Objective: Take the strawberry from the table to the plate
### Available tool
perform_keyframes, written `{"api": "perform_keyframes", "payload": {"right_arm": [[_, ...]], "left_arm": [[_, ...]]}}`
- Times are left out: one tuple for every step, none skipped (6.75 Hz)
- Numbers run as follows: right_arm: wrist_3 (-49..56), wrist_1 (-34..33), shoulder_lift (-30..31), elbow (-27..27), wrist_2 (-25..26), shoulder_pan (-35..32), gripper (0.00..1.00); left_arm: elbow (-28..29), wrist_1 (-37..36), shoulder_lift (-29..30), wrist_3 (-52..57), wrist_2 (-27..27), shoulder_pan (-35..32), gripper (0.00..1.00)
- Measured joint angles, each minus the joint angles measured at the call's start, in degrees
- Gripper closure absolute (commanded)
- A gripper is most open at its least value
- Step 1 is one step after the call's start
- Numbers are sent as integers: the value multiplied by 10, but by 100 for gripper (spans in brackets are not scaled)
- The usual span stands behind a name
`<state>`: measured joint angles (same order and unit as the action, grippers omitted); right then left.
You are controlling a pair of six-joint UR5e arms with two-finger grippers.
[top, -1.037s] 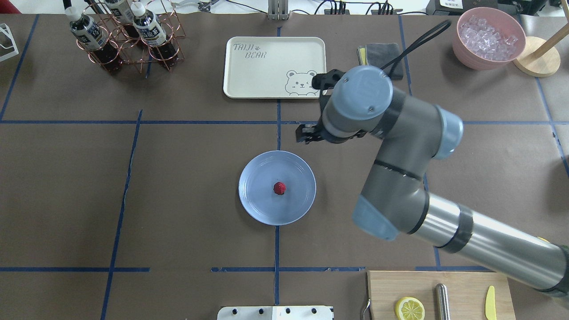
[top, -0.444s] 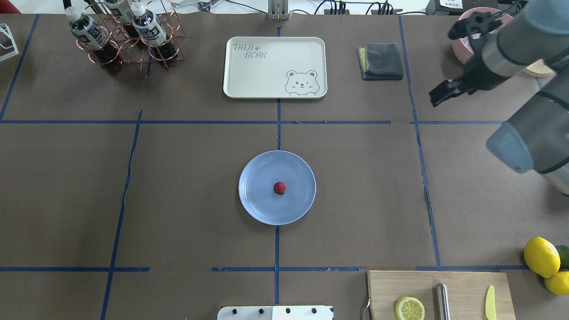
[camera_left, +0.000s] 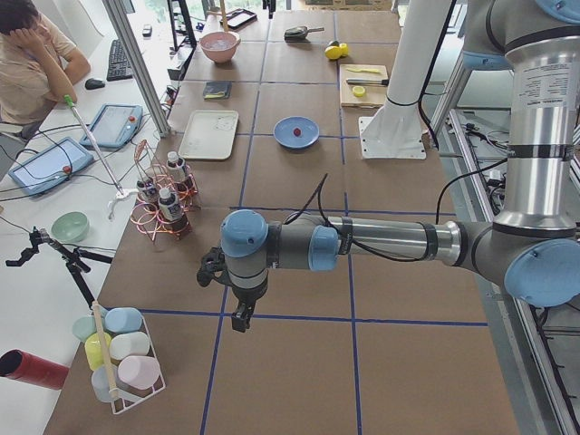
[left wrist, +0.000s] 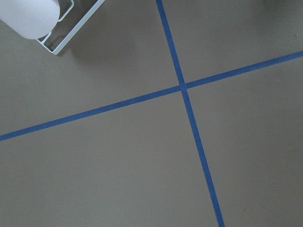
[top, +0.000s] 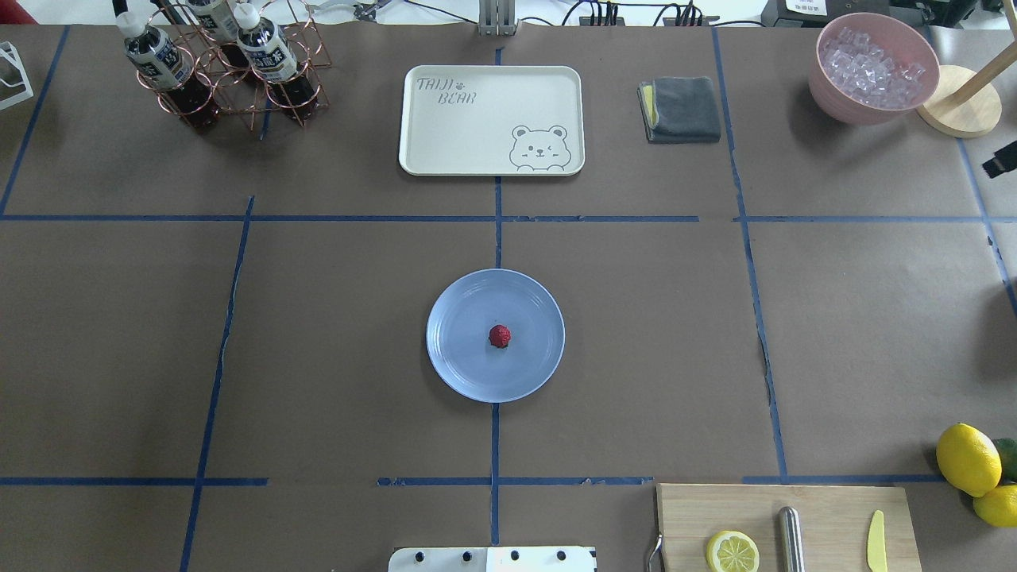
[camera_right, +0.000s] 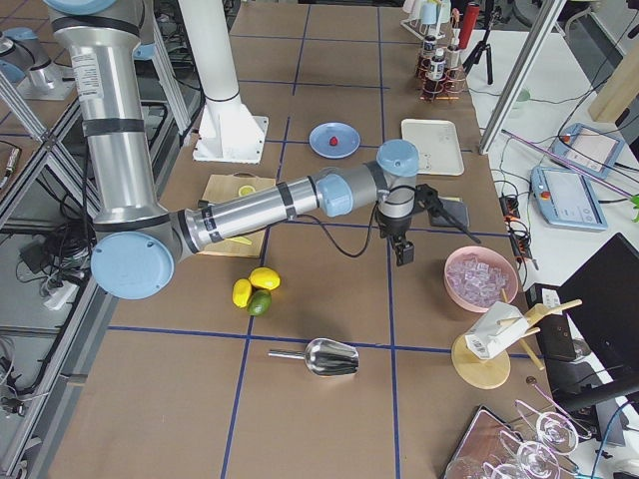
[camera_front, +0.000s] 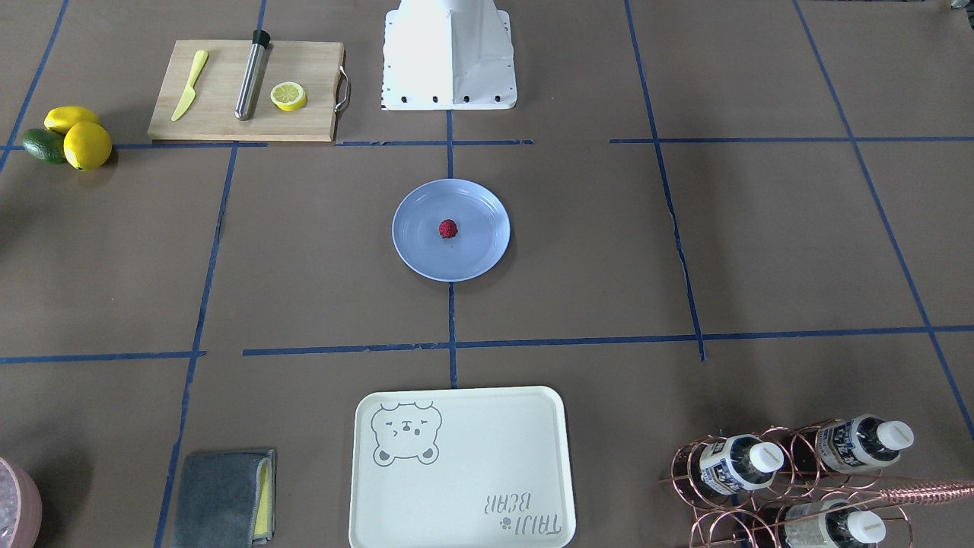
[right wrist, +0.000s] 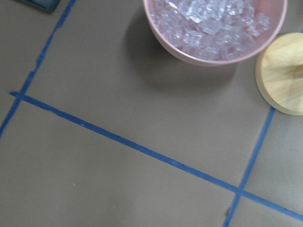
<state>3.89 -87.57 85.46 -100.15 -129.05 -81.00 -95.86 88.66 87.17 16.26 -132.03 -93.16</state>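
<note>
Brown-papered table (top: 318,357) holds plate (top: 449,361) with strawberry (top: 499,336); left tool (camera_left: 239,319), right tool (camera_right: 404,253): grip unclear.

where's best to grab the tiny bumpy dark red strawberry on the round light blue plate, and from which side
Pinch the tiny dark red strawberry across its widest middle, coming straight down from above. It is small and rounded, sitting near the centre of the shallow light blue plate, so a side approach would likely meet the raised rim, while the top is clear.

Bear-print tray (top: 491,119), grey cloth (top: 683,109), ice bowl (top: 872,67)
</note>
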Motion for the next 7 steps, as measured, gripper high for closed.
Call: {"api": "perform_keyframes", "payload": {"right_arm": [[30, 2, 32, 13, -2, -39, 0], [46, 4, 67, 19, -3, -64, 0], [54, 4, 94, 21, -2, -77, 0], [55, 4, 106, 30, -1, -82, 0], [55, 10, 111, 43, -3, -85, 0], [53, 20, 113, 53, -5, -85, 0], [50, 26, 115, 63, -8, -85, 0]], "left_arm": [[-2, 1, -6, 0, 0, 0, 0], [-3, 2, -8, 0, 0, 0, 0], [-3, 3, -9, 0, 0, 0, 0], [-3, 4, -9, 0, 0, 0, 0], [-3, 4, -11, 1, -3, 0, 0], [-4, 4, -13, 1, -7, 0, 0], [-4, 4, -14, 1, -8, 0, 0]]}}
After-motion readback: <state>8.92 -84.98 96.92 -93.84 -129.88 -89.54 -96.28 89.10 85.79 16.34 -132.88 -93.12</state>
